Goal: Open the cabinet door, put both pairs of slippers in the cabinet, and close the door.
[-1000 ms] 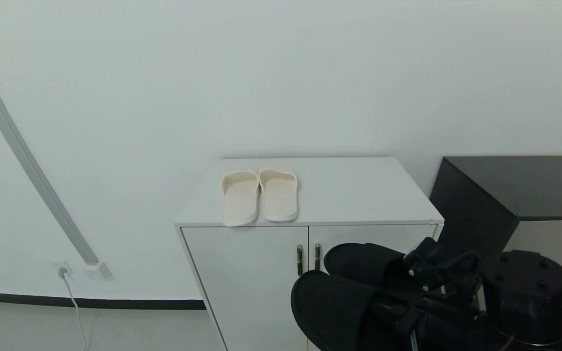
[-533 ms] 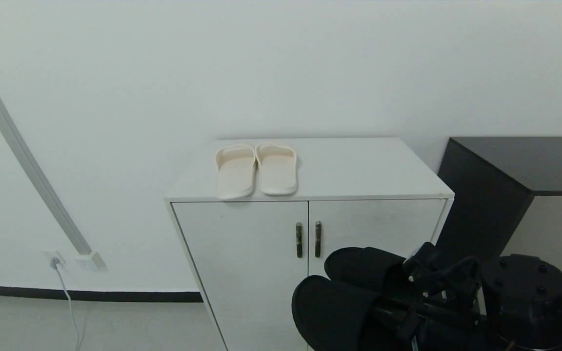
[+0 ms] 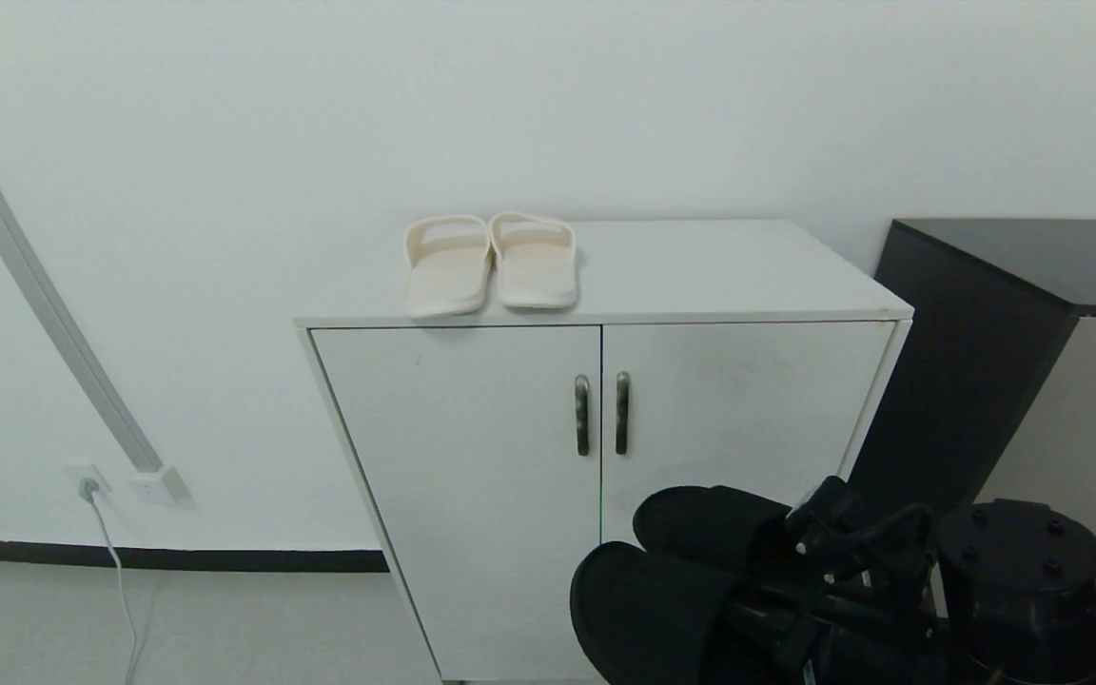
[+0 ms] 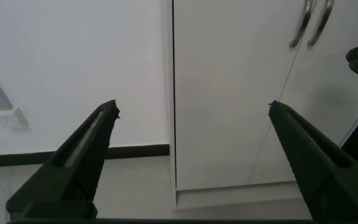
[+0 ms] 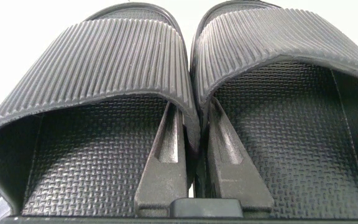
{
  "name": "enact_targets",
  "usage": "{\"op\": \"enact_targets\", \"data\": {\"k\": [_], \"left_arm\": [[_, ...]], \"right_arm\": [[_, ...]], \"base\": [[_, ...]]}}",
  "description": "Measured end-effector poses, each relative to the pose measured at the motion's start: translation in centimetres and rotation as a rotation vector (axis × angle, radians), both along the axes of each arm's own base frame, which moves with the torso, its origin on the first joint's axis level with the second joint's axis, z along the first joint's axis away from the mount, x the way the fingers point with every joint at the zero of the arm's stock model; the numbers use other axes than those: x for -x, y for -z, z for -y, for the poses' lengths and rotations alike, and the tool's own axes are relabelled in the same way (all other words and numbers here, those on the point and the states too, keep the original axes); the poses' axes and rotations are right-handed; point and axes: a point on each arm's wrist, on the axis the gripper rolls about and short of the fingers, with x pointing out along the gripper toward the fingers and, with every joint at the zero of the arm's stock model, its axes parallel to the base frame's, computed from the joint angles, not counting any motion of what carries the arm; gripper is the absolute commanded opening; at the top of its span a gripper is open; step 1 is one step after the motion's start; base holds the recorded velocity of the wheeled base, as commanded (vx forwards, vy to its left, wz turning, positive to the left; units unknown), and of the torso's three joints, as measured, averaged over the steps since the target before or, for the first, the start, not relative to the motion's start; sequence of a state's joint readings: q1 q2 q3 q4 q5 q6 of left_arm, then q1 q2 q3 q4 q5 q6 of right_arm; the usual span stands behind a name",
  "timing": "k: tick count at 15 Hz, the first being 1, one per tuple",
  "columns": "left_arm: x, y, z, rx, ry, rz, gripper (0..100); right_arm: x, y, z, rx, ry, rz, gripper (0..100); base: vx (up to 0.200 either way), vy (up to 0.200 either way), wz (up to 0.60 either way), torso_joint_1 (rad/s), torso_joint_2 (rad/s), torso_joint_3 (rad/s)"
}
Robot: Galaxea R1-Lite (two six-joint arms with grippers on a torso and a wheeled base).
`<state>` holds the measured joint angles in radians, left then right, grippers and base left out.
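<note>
The head camera has shifted over the last second, so the white two-door cabinet (image 3: 472,476) now sits higher in the head view with more of its front showing. The black ribbed rubber slippers (image 3: 672,590) keep their place low in front of the right door. The right end effector (image 5: 193,124) pinches this pair. One finger lies inside each slipper, and the two are pressed close together on the adjoining inner side walls. The toes point away from the wrist, toward the cabinet. The left end effector (image 4: 191,109) is spread wide and holds nothing, facing the lower left door and the cabinet's left edge. Both doors are closed, and their metal bar handles (image 3: 582,415) stand side by side at the centre seam. The cream slide slippers (image 3: 491,262) rest side by side on the cabinet top, above the left door, well apart from both end effectors. A black cabinet (image 3: 967,362) stands just to the right.
</note>
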<state>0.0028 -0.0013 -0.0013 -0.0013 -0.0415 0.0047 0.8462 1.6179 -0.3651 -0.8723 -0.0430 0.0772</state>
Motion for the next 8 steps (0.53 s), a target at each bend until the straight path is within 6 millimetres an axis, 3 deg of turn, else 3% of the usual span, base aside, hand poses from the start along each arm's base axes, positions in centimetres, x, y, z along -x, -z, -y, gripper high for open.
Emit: {"op": "enact_targets", "data": {"k": [8], "left_arm": [[0.0,-0.01,0.0,0.0,0.0,0.0,100]], "right_arm": [[0.05,0.14,0.03,0.005,-0.001,-0.004,0]], "base": [[0.0,0.0,0.0,-0.111,0.46,0.35]]}}
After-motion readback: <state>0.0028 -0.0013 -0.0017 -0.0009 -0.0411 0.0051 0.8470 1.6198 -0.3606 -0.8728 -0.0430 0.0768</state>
